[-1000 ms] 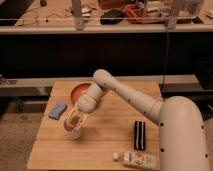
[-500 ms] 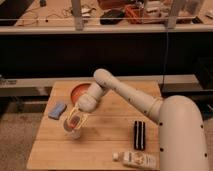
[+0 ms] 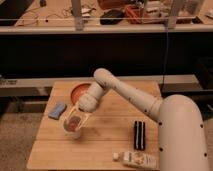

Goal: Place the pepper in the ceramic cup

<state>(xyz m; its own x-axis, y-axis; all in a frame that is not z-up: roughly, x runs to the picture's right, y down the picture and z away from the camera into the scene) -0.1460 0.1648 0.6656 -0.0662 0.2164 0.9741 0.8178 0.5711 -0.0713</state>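
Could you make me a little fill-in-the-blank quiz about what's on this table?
1. The gripper hangs right above the ceramic ____.
2. The wide orange-red bowl sits ____ the cup, farther from the camera.
3. The sponge near the table's left edge is ____ in colour.

Missing words: cup; behind; blue

End effector (image 3: 76, 120) over ceramic cup (image 3: 73, 131), pepper (image 3: 74, 123) inside
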